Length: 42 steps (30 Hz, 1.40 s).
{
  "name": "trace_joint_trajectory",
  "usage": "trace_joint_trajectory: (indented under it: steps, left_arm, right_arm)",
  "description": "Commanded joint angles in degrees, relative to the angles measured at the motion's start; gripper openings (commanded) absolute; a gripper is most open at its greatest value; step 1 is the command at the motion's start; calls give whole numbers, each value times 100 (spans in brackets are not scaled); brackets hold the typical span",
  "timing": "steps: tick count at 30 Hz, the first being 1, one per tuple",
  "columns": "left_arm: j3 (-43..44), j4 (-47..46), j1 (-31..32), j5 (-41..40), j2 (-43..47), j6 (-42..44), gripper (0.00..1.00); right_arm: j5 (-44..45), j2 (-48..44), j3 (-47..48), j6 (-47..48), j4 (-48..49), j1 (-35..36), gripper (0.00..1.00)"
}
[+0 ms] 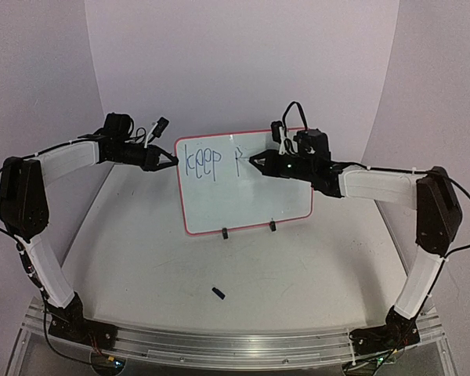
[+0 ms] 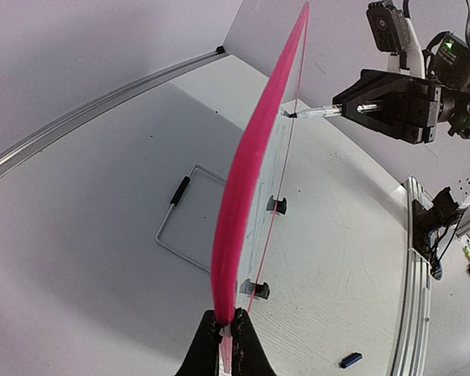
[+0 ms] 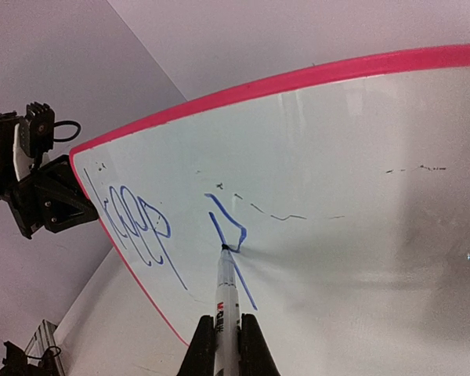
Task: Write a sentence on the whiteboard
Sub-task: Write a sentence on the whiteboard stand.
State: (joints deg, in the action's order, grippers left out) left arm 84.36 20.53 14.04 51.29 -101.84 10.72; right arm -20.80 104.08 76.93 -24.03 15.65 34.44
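I see the whiteboard [image 1: 251, 205] standing upright near the middle of the worktop [image 1: 298, 266] on its two black clip feet [image 1: 224, 233], its face turned towards the arms. My left fingers [image 1: 169, 160] are clenched on its left edge, with the pink rim pinched between them. My right fingers [image 1: 256, 162] are clamped around a marker [image 3: 225, 301], whose tip touches the board on the strokes of a "p". The blue lettering [image 3: 141, 223] reads "keep p" along the upper part of the board. A small dark blue cap [image 1: 218, 292] lies on the worktop nearer the arm bases, well apart from the board.
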Motion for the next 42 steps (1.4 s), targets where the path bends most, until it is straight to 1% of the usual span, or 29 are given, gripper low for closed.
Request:
trace_joint_trajectory:
  steps: [1,6,12,20,29,42]
  left_arm:
    - [81,390,103,-8,126,111,0]
    - [87,386,99,-11,138,108,0]
    - [82,393,102,-18,162,116,0]
    - [81,399,102,-31,164,121,0]
    - [81,404,105,-26,165,123,0]
    - [81,403,100,-23,165,127,0]
  right_arm:
    - [-70,-19,210,17,134,-7,0]
    - [-89,-503,-57,50,259,-7,0]
    - [269,-809,-269,141,244,-10,0]
    - [459,-605,-205,133,219,-16,0]
    - [437,-363,4,121,183,-14,0]
    - [571,-280,102,130,176,-20,0]
